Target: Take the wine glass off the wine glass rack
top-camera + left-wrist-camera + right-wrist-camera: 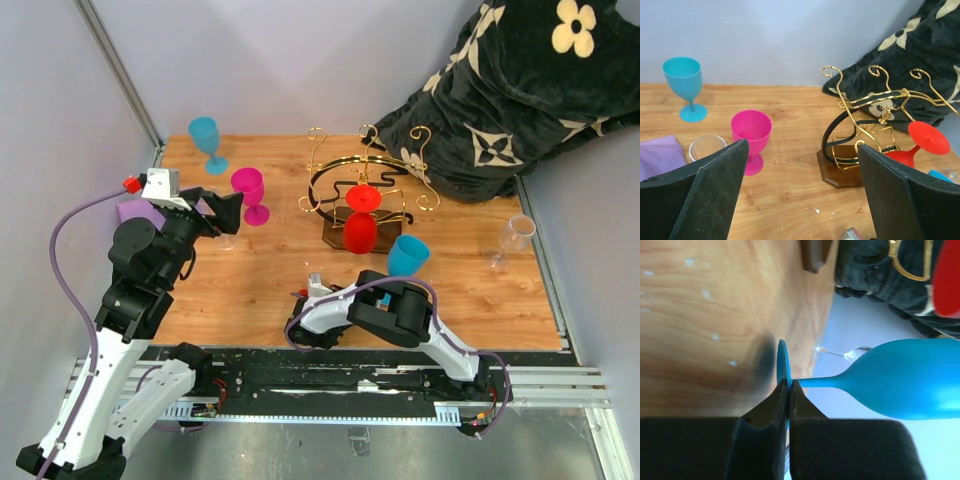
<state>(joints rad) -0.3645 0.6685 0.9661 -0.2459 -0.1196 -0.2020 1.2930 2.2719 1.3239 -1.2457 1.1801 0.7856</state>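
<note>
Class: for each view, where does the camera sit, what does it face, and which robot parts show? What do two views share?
Top external: above, behind the bases, looking down on the table; left arm and right arm show.
Left wrist: facing the wine glass rack; open left gripper frames it.
Right wrist: low along the table; right gripper pinches the blue glass foot.
Shared: top and left wrist both show the pink glass.

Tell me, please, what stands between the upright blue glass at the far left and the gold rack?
The pink wine glass stands upright between the blue glass and the wine glass rack, touching neither; the top external view shows it.
</note>
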